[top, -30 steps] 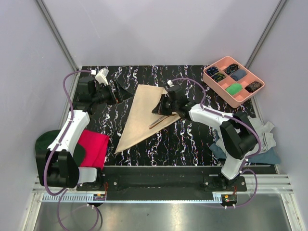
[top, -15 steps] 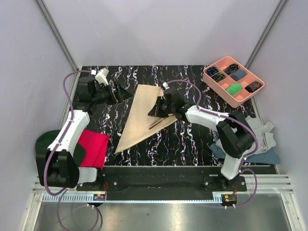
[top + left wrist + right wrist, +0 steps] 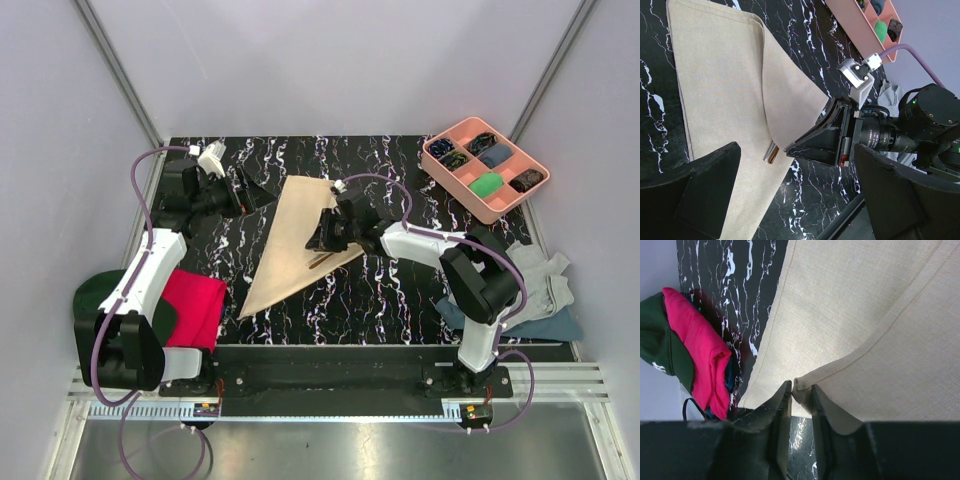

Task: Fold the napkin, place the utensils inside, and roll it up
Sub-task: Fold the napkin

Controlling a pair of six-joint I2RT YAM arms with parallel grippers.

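The napkin (image 3: 290, 240) lies folded in a triangle on the bench (image 3: 400, 290), soft and limp, with the stiff utensils (image 3: 771, 152) under its flap. The right tool (image 3: 800, 388) stands narrowly parted at the hem, likely the best hold; the left tool (image 3: 250, 190) hangs wide

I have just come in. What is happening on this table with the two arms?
The beige napkin lies folded into a triangle on the black table, with the brown utensils on it, partly under the top layer. The right hand is down at that layer's edge, jaws slightly apart; whether it grips the cloth is unclear. The left hand hangs wide open over the table's far left, holding nothing. Rolling has not begun.
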